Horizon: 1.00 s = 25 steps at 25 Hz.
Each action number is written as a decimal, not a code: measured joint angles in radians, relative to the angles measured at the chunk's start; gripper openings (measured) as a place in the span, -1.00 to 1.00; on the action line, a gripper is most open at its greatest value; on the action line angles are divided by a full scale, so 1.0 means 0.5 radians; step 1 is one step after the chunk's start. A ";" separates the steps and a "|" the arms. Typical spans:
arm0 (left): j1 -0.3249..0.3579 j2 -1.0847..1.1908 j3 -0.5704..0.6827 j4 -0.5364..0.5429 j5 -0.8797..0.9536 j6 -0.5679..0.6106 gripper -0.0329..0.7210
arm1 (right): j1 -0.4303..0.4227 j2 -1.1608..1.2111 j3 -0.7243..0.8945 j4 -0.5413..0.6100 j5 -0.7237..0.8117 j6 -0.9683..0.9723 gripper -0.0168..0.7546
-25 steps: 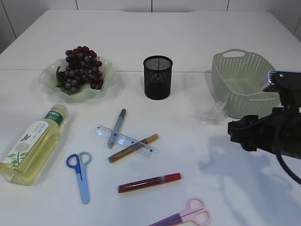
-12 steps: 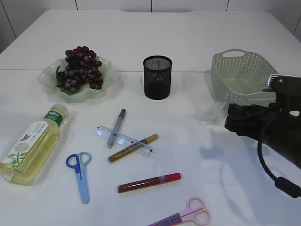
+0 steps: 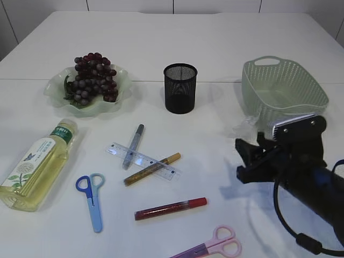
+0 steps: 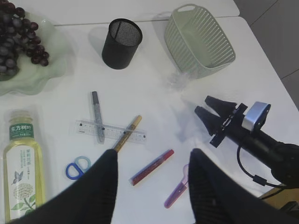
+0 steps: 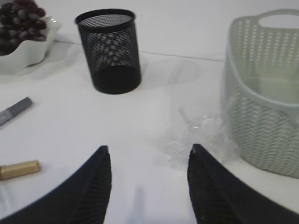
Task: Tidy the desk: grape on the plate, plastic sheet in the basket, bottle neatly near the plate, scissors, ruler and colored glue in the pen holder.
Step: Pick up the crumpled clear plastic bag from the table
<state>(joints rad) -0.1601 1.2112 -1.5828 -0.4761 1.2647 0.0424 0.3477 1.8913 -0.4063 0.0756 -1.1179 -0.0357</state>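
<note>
Dark grapes (image 3: 91, 75) lie on the green plate (image 3: 58, 90). The clear plastic sheet (image 3: 244, 129) sits crumpled against the green basket (image 3: 282, 91). My right gripper (image 3: 239, 159) hovers open just in front of the sheet (image 5: 196, 135), with nothing between its jaws (image 5: 149, 148). The bottle (image 3: 37, 164) lies on its side at the left. The ruler (image 3: 142, 160), grey, gold (image 3: 153, 167) and red glue (image 3: 170, 208), and blue scissors (image 3: 91, 199) and pink scissors (image 3: 215, 244) lie in front of the black pen holder (image 3: 180, 88). My left gripper (image 4: 153, 154) hangs open high above the red glue.
The right arm's body and cable (image 3: 306, 188) fill the front right of the table. The pink scissors lie close to the table's front edge.
The right arm has swung left and forward, away from the basket's side. Its open gripper now stands lower, just in front of the plastic sheet. Nothing on the table has moved.
</note>
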 joint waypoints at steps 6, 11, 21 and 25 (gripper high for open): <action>0.000 0.000 0.000 0.000 0.000 -0.003 0.05 | 0.000 0.163 -0.004 -0.095 -0.025 -0.001 0.14; 0.000 0.000 0.000 0.003 0.000 -0.003 0.05 | 0.000 0.163 -0.004 0.160 -0.042 -0.001 0.14; 0.000 0.000 0.000 0.025 0.000 -0.003 0.05 | 0.000 0.163 -0.135 0.262 -0.046 -0.005 0.14; 0.000 0.000 0.000 0.028 0.000 -0.003 0.05 | 0.000 0.168 -0.161 0.271 -0.046 -0.005 0.14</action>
<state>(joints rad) -0.1601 1.2112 -1.5828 -0.4619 1.2647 0.0407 0.3477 1.9754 -0.4867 0.2111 -1.1410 -0.0382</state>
